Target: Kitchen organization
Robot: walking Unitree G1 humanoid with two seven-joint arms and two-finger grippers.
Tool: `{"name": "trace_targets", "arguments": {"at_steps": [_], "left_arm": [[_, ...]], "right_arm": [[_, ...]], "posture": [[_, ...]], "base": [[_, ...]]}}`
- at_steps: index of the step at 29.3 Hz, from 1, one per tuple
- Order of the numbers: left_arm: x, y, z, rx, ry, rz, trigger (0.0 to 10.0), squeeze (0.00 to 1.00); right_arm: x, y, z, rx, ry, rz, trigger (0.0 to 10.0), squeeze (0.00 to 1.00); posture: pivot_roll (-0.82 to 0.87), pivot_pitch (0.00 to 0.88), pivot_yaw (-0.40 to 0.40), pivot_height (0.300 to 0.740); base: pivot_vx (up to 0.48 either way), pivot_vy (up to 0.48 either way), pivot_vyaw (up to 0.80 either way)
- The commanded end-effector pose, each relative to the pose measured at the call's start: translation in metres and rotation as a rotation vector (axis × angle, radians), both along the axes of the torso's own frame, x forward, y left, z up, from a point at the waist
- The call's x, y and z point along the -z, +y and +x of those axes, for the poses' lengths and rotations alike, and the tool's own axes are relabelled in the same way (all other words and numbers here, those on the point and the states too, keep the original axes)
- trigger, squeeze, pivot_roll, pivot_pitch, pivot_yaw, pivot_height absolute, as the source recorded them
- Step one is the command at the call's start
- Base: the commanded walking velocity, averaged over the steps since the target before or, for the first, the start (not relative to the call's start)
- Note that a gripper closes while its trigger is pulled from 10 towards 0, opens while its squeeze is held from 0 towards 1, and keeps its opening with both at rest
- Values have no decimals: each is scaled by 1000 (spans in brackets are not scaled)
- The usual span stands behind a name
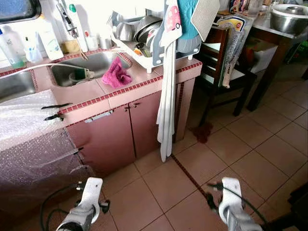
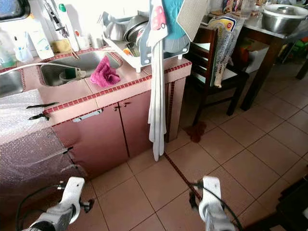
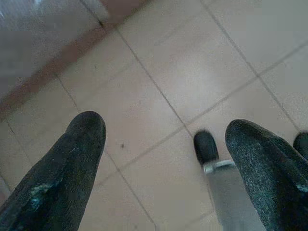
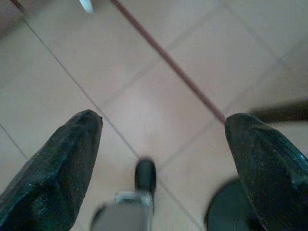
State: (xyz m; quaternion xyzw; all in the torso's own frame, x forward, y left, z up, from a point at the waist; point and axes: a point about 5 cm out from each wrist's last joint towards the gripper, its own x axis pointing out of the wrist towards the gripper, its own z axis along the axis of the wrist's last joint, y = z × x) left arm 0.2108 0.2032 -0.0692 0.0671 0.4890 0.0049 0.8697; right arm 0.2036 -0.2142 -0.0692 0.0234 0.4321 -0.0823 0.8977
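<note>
A pink tiled counter (image 1: 125, 91) with a steel sink (image 1: 89, 65) stands ahead on the left. A crumpled pink cloth (image 1: 116, 74) lies on the counter beside the sink. A white dish rack (image 1: 144, 41) with pots and bowls sits at the counter's right end, and a long white towel (image 1: 167, 101) hangs from it down to the floor. Both silver arms hang low over the tan floor tiles, the left arm (image 1: 89, 197) and the right arm (image 1: 231, 202). My left gripper (image 3: 163, 125) and my right gripper (image 4: 163, 120) are open, holding nothing, and point at the floor.
Bubble wrap (image 1: 29, 130) covers the counter's near left part. Soap bottles (image 1: 48, 38) line the wall behind the sink. A dark wooden chair (image 1: 219, 67) and a table with a steel bowl (image 1: 288, 17) stand to the right. A dark red cloth lies on the floor.
</note>
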Motion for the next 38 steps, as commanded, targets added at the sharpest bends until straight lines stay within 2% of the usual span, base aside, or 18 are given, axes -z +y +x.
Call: {"name": "trace_targets", "arguments": {"at_steps": [1, 3, 4, 10, 11, 12, 14, 18, 19, 29, 33, 38], "left_arm": [[1, 1, -1, -12, 4, 3, 10000, 0], [2, 1, -4, -28, 13, -7, 10000, 0], [3, -1, -6, -45, 20, -15, 10000, 0], [8, -9, -12, -53, 47, -18, 10000, 0], [8, -9, -12, -53, 47, -18, 10000, 0], [11, -19, -14, -59, 52, -28, 10000, 0], [11, -26, -14, -65, 52, -39, 10000, 0], [11, -31, -12, -63, 50, -41, 10000, 0], [9, -41, -7, -58, 40, -63, 10000, 0], [7, -64, -3, -45, 36, -75, 10000, 0], [7, -54, -2, -24, 35, -47, 10000, 0], [4, -53, 2, 17, 30, 9, 10000, 0]], "right_arm": [[1, 0, -2, -10, 16, 4, 10000, 0], [6, 0, -10, -31, 40, -5, 10000, 0], [11, -3, -21, -21, 74, -11, 10000, 0], [15, -2, -30, -11, 101, -6, 10000, 0], [15, -2, -30, -11, 101, -6, 10000, 0], [15, -1, -29, -11, 100, 2, 10000, 0], [15, 0, -29, -13, 98, 5, 10000, 0], [14, 0, -27, -31, 90, -2, 10000, 0], [12, 1, -23, -45, 82, 0, 10000, 0], [11, 9, -17, -71, 72, 9, 10000, 0], [10, 11, -14, -83, 61, 17, 10000, 0], [7, 13, -8, -91, 51, 18, 10000, 0]], "posture": [[-24, 0, 34, 740], [-25, 0, 40, 740], [-28, 0, 44, 740], [-32, 0, 50, 740], [-32, 0, 50, 740], [-33, 0, 50, 740], [-31, 0, 48, 740], [-28, 0, 45, 740], [-25, 0, 44, 740], [-22, 0, 43, 740], [-18, 0, 43, 740], [-1, 0, 48, 740]], "base": [[0, 0, 0], [0, 0, 0], [0, 0, 0], [0, 0, 0], [0, 0, 0], [0, 0, 0], [0, 0, 0], [0, 0, 0], [0, 0, 0], [0, 0, 0], [0, 0, 0], [0, 0, 0]]}}
